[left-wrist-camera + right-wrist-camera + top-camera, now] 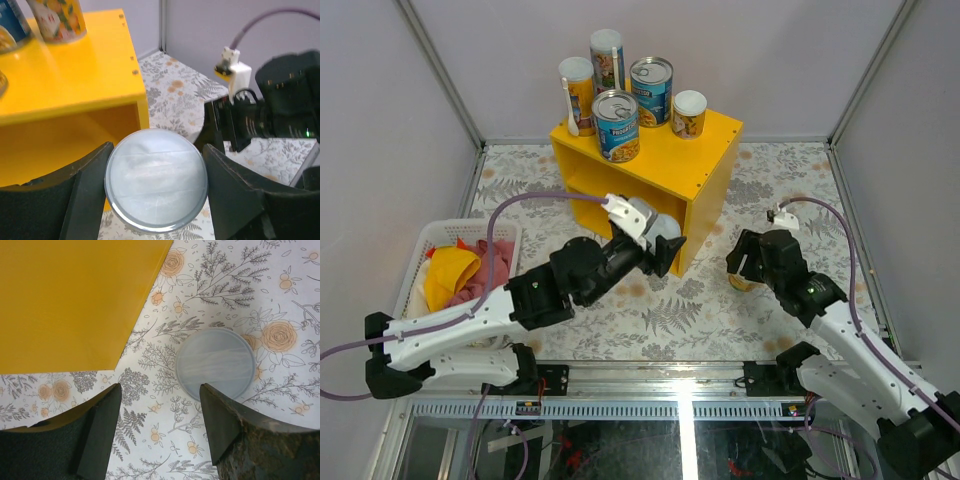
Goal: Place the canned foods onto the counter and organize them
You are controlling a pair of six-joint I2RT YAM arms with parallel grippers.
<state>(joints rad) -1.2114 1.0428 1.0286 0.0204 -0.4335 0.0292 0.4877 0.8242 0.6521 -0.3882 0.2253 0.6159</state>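
Can (156,186) in left pincer (157,156), lid toward pincer's base, long axis seemingly tilted.

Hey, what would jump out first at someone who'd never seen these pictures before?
The bright yellow counter stands out in the middle at the back, with five cans upright on top. In front of it the left gripper grips a pale-lidded can, while the right gripper hangs open above a second can on the floral cloth.
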